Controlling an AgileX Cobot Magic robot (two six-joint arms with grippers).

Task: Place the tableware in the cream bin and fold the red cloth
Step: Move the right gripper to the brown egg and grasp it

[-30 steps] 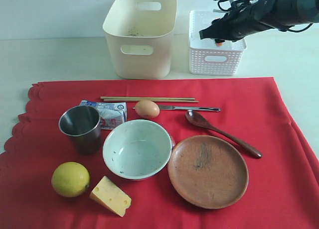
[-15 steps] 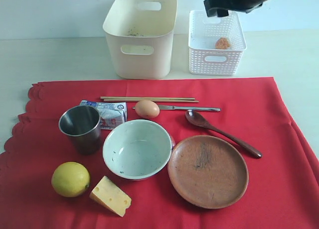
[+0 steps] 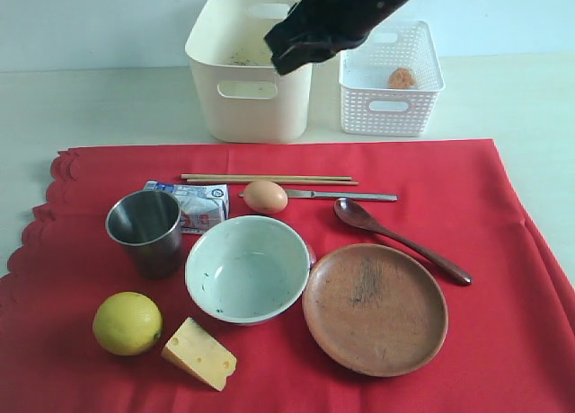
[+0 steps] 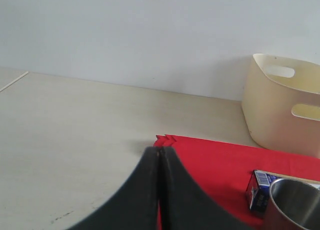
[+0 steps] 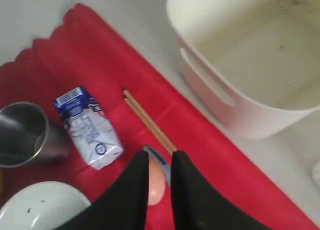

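On the red cloth (image 3: 503, 215) lie the steel cup (image 3: 144, 229), speckled bowl (image 3: 247, 269), wooden plate (image 3: 375, 308), dark spoon (image 3: 400, 238), chopsticks (image 3: 268, 178) and slim knife (image 3: 346, 196). Behind the cloth stands the cream bin (image 3: 225, 117), with no tableware visible inside it. My right gripper (image 3: 287, 54) hangs in the air in front of the bin. In its wrist view the gripper (image 5: 159, 157) is narrowly open and holds nothing, with the chopsticks (image 5: 149, 122) and cup (image 5: 22, 135) far below. My left gripper (image 4: 160, 150) is shut and empty off to the side of the cloth's scalloped corner (image 4: 165, 138).
An egg (image 3: 265, 197), a milk carton (image 3: 193, 205), a lemon (image 3: 127, 323) and a cheese wedge (image 3: 199, 353) share the cloth. The white lattice basket (image 3: 391, 103) right of the bin holds a small brown food item (image 3: 402, 77).
My right arm has swung left from over the lattice basket to in front of the cream bin. A small brown item now lies in the basket. Nothing on the cloth has moved.
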